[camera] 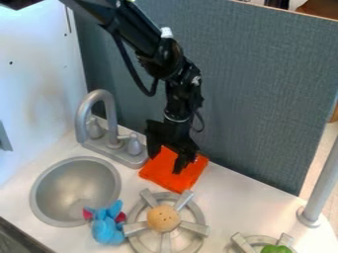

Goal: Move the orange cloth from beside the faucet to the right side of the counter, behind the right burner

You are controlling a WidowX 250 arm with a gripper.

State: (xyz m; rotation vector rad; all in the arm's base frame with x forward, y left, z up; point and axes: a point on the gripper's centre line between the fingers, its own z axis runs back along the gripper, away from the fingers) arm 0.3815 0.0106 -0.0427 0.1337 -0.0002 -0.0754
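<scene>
The black claw [165,164] hangs over an orange cloth [168,181].
Its fingers [178,165] stand apart, the cloth right under them on the counter [237,197]; I see the faucet [82,121] and a toy burner [194,228] near the claw.

The white counter [244,197] carries an orange cloth [158,170], far centre. Near left, a blue toy [107,230] lies beside a grey burner [195,228].

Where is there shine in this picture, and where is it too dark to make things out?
Camera view: soft highlights on the grey faucet and a pale sheen inside the sink bowl; the black gripper is so dark over the bright orange cloth that its finer parts merge.
</scene>
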